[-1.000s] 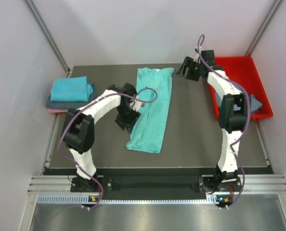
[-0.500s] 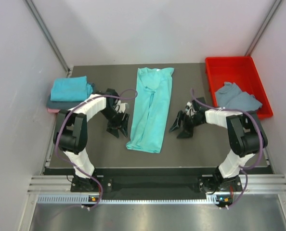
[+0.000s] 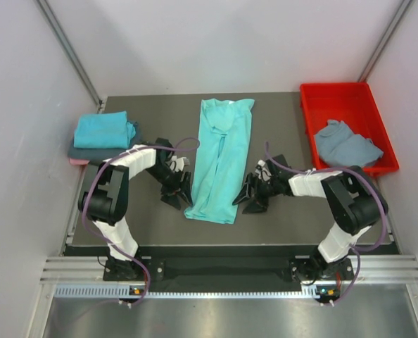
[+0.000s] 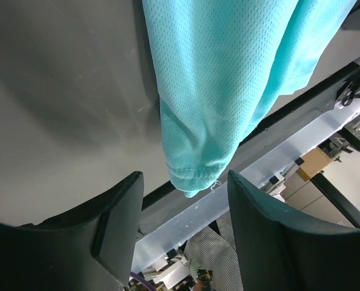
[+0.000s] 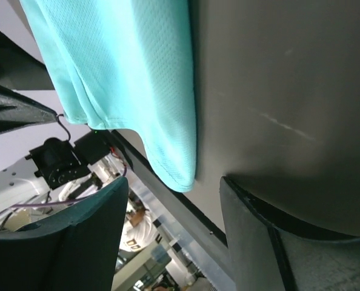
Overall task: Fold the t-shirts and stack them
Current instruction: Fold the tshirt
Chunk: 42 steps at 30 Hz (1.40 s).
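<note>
The turquoise shirt (image 3: 223, 151) lies in the middle of the table (image 3: 286, 127), folded into a long narrow strip. Its length runs far to near, collar end far, hem near and slanted slightly left. The cloth is fine mesh. The left gripper (image 3: 179, 197) and right gripper (image 3: 245, 198) flank the hem corners, fingers spread and holding nothing.

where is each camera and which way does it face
Top external: above and behind the arms, looking down on the table; both arms show.
Left wrist: on the left arm, facing the near left corner of the teal shirt, own fingers framing it.
Right wrist: on the right arm, facing its near right corner between fingers.
Shared: both wrist views see that shirt's near hem.
</note>
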Tool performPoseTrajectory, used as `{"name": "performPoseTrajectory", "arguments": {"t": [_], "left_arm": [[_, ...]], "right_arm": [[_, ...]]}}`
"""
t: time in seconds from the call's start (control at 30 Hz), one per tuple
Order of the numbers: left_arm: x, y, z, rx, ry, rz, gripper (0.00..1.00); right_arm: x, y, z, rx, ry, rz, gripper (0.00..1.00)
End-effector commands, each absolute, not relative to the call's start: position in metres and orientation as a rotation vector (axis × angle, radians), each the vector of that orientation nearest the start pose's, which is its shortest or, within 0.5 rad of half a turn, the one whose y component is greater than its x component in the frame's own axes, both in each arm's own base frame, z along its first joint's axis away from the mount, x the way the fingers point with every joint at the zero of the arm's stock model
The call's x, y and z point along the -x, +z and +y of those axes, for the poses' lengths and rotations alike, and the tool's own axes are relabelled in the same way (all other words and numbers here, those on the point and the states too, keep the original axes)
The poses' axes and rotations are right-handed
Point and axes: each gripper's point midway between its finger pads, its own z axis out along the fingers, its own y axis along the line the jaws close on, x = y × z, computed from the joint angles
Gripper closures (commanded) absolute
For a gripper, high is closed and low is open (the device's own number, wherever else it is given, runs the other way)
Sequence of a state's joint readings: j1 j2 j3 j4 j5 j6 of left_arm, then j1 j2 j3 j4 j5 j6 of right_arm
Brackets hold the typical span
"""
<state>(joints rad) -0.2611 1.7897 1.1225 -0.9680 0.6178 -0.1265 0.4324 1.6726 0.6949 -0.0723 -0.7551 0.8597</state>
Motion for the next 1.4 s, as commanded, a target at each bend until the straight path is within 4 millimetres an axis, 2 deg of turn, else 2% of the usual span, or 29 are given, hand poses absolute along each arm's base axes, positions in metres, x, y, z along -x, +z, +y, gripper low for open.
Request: {"name": "performPoseTrajectory", "arguments": {"t": [0.0, 0.03, 0.13, 0.27, 0.37, 0.6, 0.8, 0.87, 0.9, 0.93, 1.03, 1.07, 1.2, 1.37], "left_arm": [[-0.223, 0.057, -0.173, -0.148, -1.028, 3.126, 0.38], [-0.224, 0.058, -0.172, -0.150, -1.011, 3.121, 0.39], [-0.226, 0.058, -0.168, -0.144, -0.960, 3.122, 0.39], [-0.221, 0.056, -0.167, -0.140, -0.955, 3.123, 0.40], [-0.219, 0.056, -0.166, -0.136, -0.950, 3.127, 0.41], [-0.220, 0.057, -0.164, -0.145, -0.928, 3.122, 0.42], [-0.218, 0.058, -0.161, -0.155, -0.904, 3.117, 0.42], [-0.218, 0.058, -0.160, -0.159, -0.894, 3.115, 0.42], [-0.218, 0.057, -0.159, -0.159, -0.882, 3.117, 0.42], [-0.218, 0.058, -0.159, -0.160, -0.880, 3.114, 0.42], [-0.218, 0.060, -0.157, -0.168, -0.868, 3.107, 0.43], [-0.218, 0.060, -0.157, -0.169, -0.866, 3.104, 0.42], [-0.215, 0.056, -0.158, -0.132, -0.875, 3.121, 0.40], [-0.213, 0.055, -0.169, -0.060, -0.983, 3.144, 0.38]], "right_arm": [[-0.210, 0.039, 0.273, -0.263, 1.400, 2.843, 0.39], [-0.212, 0.036, 0.274, -0.260, 1.375, 2.844, 0.41], [-0.201, 0.026, 0.273, -0.273, 1.300, 2.913, 0.44], [-0.195, 0.014, 0.275, -0.276, 1.244, 2.938, 0.48], [-0.188, 0.009, 0.282, -0.281, 1.253, 2.959, 0.51], [-0.190, 0.011, 0.303, -0.216, 1.294, 2.921, 0.57], [-0.187, 0.014, 0.310, -0.180, 1.308, 2.910, 0.76], [-0.187, 0.014, 0.309, -0.176, 1.302, 2.907, 0.89], [-0.187, 0.014, 0.308, -0.167, 1.295, 2.904, 0.96], [-0.188, 0.015, 0.307, -0.164, 1.280, 2.903, 1.00], [-0.194, 0.019, 0.292, -0.170, 1.240, 2.888, 1.00], [-0.196, 0.017, 0.281, -0.215, 1.205, 2.905, 1.00], [-0.198, 0.019, 0.253, -0.219, 1.133, 2.889, 1.00], [-0.197, 0.022, 0.236, -0.221, 1.094, 2.891, 1.00]]}}
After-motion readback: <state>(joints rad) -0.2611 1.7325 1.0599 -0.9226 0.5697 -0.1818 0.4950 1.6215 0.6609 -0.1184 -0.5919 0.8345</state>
